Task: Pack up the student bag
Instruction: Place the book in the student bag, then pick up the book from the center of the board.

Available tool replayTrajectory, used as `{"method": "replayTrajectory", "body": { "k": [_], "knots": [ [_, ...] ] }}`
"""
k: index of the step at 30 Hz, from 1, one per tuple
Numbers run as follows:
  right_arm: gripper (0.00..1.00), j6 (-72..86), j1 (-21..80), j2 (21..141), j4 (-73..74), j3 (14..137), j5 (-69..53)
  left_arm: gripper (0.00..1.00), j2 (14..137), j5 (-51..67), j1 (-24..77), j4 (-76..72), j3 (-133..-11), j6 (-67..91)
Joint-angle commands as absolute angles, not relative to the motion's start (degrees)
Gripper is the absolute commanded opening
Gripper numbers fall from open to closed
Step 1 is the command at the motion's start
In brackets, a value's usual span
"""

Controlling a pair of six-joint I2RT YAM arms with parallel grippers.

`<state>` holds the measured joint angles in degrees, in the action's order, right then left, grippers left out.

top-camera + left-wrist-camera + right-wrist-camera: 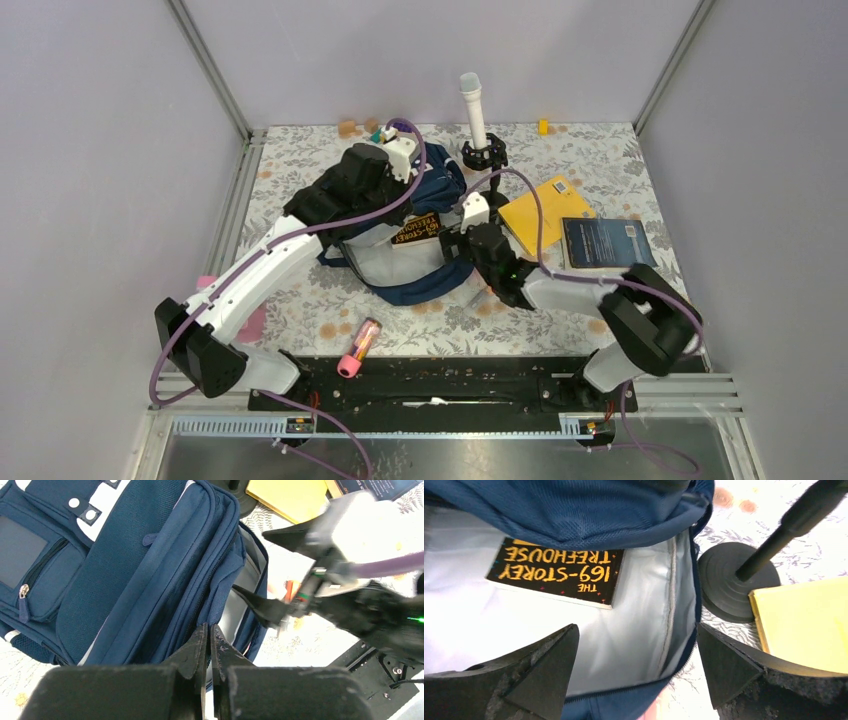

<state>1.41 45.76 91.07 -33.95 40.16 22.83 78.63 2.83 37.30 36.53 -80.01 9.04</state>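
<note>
Because the bag [420, 290] lies in the middle of the desk [300, 170], a little toward the far left corner, with its grey-lined mouth gaping toward the near edge, the right arm looks the better placed to feed it. The bag's long axis runs roughly from the far edge to the near edge. The left claw [208, 635] has its fingers pressed together at the flap's zip edge. The flap stands raised, but I cannot tell whether fabric is pinched between the fingers. The right claw [636, 627] hangs just at the mouth, fingers wide apart and empty. A black book [556, 572] already rests flat on the lining inside. The yellow book [545, 210] lies just right of the right claw, and the dark book [605, 243] lies beyond it toward the right edge, so the next pick is probably one of them. The tube [360, 347] lies near the near edge.
</note>
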Motion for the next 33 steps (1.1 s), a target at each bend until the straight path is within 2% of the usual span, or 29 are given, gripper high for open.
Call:
{"method": "replayTrajectory", "body": {
  "k": [1, 9, 17, 22, 26, 33],
  "knots": [
    [0.96, 4.6, 46.3, 80.2, -29.0, 37.6, 20.7, 0.00, 76.8, -1.5, 37.4, 33.6, -82.3, 9.3],
    [1.00, 4.8, 46.2, 60.2, -18.7, 29.5, 22.8, 0.00, 78.5, -3.3, 37.4, 32.5, -81.1, 9.4],
    [1.00, 4.2, 44.9, 50.7, 0.5, 31.6, 28.4, 0.00, 78.0, -5.0, 37.4, 31.7, -79.5, 9.8],
    [1.00, 3.6, 41.7, 48.7, 8.8, 35.2, 30.8, 0.00, 77.4, -3.3, 37.4, 31.8, -76.4, 10.5],
    [1.00, 2.4, 38.0, 49.2, 7.7, 36.5, 33.3, 0.00, 76.3, -3.7, 37.4, 32.1, -73.6, 10.6],
    [1.00, -7.0, 37.6, 61.8, 0.5, 40.7, 35.7, 0.00, 74.9, -4.4, 37.4, 33.1, -73.0, 10.2]
  ]
}}
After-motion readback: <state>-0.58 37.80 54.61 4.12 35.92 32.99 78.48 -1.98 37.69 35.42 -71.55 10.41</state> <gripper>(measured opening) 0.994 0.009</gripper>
